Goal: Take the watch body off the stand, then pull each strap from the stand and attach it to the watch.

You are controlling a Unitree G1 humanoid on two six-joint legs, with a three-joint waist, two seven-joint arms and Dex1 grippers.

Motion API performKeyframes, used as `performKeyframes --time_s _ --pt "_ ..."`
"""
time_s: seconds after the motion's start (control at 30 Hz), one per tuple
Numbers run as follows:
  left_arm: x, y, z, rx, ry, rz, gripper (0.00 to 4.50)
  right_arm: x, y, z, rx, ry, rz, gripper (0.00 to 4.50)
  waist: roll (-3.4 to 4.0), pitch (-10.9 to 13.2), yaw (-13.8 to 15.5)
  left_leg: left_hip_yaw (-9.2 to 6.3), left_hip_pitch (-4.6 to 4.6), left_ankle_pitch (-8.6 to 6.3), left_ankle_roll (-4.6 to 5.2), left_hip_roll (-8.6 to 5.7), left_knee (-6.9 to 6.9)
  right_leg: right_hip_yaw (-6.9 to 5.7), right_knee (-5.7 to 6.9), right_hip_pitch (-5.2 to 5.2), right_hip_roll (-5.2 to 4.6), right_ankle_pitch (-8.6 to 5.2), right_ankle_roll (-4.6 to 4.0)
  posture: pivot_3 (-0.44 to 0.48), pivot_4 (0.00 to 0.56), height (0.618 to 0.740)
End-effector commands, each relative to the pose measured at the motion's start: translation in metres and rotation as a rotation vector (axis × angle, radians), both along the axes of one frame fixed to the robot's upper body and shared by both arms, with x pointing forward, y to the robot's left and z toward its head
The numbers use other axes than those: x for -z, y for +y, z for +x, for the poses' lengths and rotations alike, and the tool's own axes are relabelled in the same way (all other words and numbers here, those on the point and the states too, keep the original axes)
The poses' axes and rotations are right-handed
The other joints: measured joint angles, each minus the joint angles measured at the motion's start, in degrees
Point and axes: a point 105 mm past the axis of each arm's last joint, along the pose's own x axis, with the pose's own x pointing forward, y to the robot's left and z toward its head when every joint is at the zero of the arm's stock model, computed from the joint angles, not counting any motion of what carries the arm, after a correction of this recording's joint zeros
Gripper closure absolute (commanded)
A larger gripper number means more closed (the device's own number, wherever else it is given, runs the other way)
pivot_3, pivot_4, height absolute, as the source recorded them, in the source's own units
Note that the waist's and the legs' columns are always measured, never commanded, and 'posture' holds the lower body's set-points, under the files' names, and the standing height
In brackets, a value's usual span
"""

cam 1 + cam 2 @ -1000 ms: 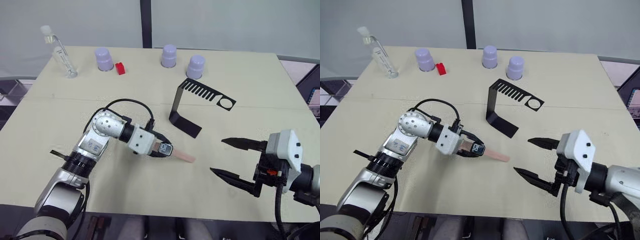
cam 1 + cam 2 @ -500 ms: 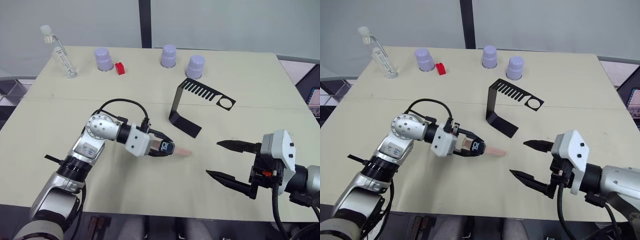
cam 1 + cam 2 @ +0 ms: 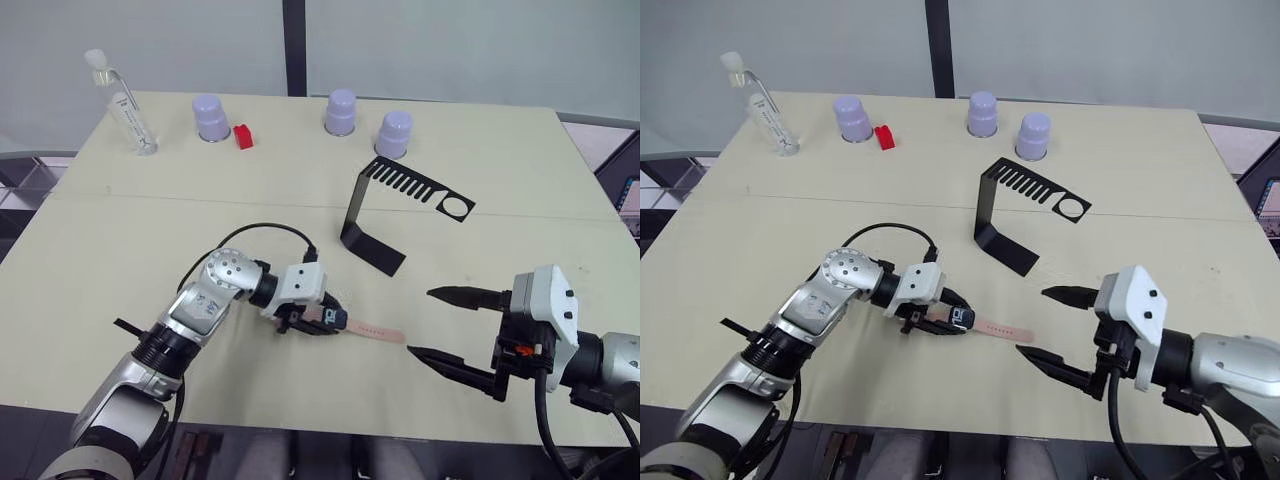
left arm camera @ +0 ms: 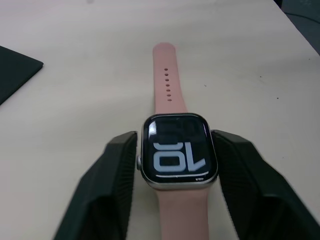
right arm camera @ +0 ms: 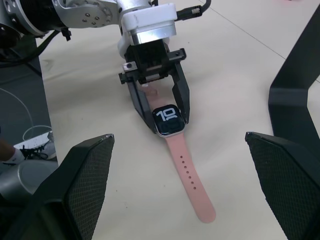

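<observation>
The watch body, black with light digits on its screen, lies face up on the table. My left gripper is opening at its two sides. One pink strap runs flat from the body toward my right gripper. The other strap runs back between the left fingers. My right gripper stands open just past the long strap's tip, apart from it. The black stand sits behind on the table with nothing on it.
Along the table's far side stand a clear bottle, three lilac cups and a small red block. The table's front edge runs just below both grippers.
My left gripper has come down and nearer with the watch, so the watch and its long strap now lie flat on the table. My right gripper has edged left toward the strap's tip.
</observation>
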Motion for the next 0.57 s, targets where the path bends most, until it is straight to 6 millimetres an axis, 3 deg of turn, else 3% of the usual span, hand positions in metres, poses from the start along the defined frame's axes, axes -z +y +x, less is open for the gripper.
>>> performKeyframes --time_s 0.03,0.17,0.27,0.37,0.47,0.57 --pt "-0.036 0.027 -0.001 0.036 -0.031 -0.038 0.07 -0.004 -0.006 -0.004 -0.015 -0.021 -0.042 0.00 0.00 0.00 -0.15 0.00 0.00 0.00 0.00 0.01 0.00 0.00 -0.07 0.00 0.00 0.00 0.00 0.000 0.150 0.739" --pt "-0.070 0.080 -0.011 0.068 -0.036 -0.023 0.07 -0.005 -0.022 -0.011 -0.011 0.023 -0.079 0.00 0.00 0.00 -1.32 -0.01 0.05 0.09 -0.16 0.03 -0.19 -0.01 -0.25 -0.03 0.01 -0.03 -0.07 0.000 0.150 0.739" --pt "-0.094 0.127 -0.016 -0.040 -0.001 0.029 0.07 -0.009 -0.038 -0.020 0.001 0.067 -0.102 0.00 0.00 0.00 -1.31 -0.01 0.13 0.13 -0.23 0.04 -0.29 -0.02 -0.34 0.05 -0.02 -0.04 -0.08 0.000 0.150 0.739" --pt "-0.104 0.165 -0.027 -0.141 0.021 0.129 0.07 -0.016 -0.054 -0.028 0.025 0.091 -0.114 0.00 -0.02 0.01 -1.50 -0.04 0.12 0.05 -0.08 0.04 -0.33 -0.03 -0.41 0.07 -0.04 -0.04 -0.07 0.000 0.150 0.739" --pt "-0.113 0.183 -0.027 -0.207 0.017 0.165 0.07 -0.022 -0.068 -0.030 0.057 0.077 -0.130 0.00 -0.01 0.00 -1.31 0.00 0.21 0.02 -0.05 0.03 -0.38 0.01 -0.44 0.11 -0.11 -0.04 -0.07 0.000 0.150 0.739" --pt "-0.120 0.184 -0.024 -0.214 -0.007 0.140 0.07 -0.027 -0.078 -0.031 0.066 0.074 -0.136 0.00 -0.01 0.00 -0.90 -0.01 0.24 0.02 -0.06 0.03 -0.42 0.01 -0.44 0.13 -0.16 -0.06 -0.11 0.000 0.150 0.739"
